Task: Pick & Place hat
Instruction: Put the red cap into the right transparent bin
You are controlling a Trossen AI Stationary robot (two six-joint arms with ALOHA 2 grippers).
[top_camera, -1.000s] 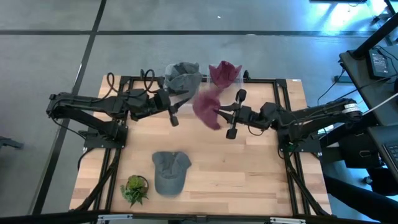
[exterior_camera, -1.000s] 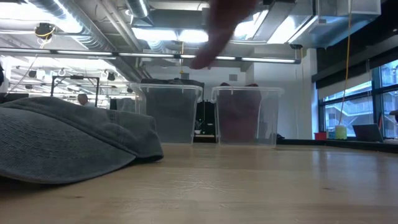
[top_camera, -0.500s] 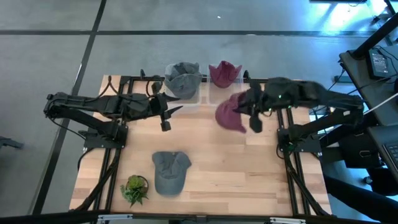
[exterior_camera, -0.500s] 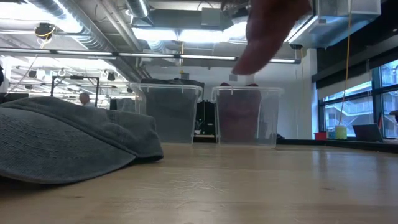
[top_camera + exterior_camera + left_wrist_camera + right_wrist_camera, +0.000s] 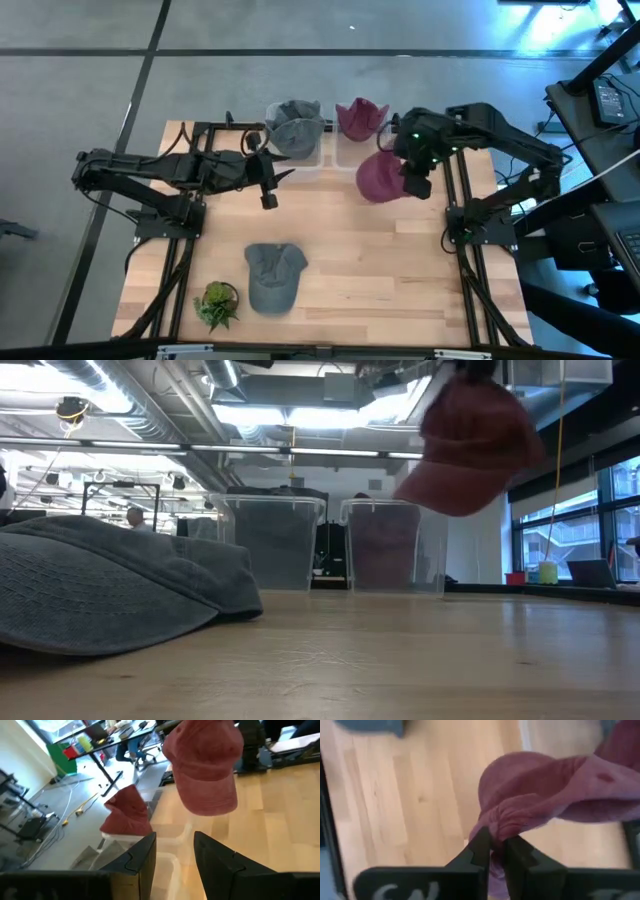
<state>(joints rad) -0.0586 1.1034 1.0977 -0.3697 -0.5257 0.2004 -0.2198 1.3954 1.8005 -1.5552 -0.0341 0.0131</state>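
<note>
A dark red cap [image 5: 377, 178] hangs in the air near the table's far right, in front of the clear bin [image 5: 360, 120] that holds another red cap; in the low view the red cap [image 5: 470, 445] hangs well above the wood. My right gripper [image 5: 410, 176] is shut on it. My left gripper [image 5: 268, 184] hovers open left of centre, touching nothing, pointing toward the red cap [image 5: 205, 765]. A grey cap [image 5: 273, 278] lies on its brim and rim near the table's near edge. My right gripper [image 5: 498, 851] pinches a bunched fold of the red cap's cloth [image 5: 499, 826] between its two fingers, coming from above and pointing down. The cap is lifted clear of the table and hangs slack below and beside the fingers, its brim [image 5: 372, 180] toward the table's left.
Two clear bins stand side by side at the far edge: the left bin [image 5: 295, 130] holds grey caps, the right one a red cap. A small green plant [image 5: 217, 303] sits at the near left corner. Bare wood [image 5: 400, 270] spreads across the table's middle and right.
My right gripper has swung from the table's middle toward the right and far edge, tipping from level to pointing down, and has carried the red cap with it. The cap now hangs beside the red bin.
</note>
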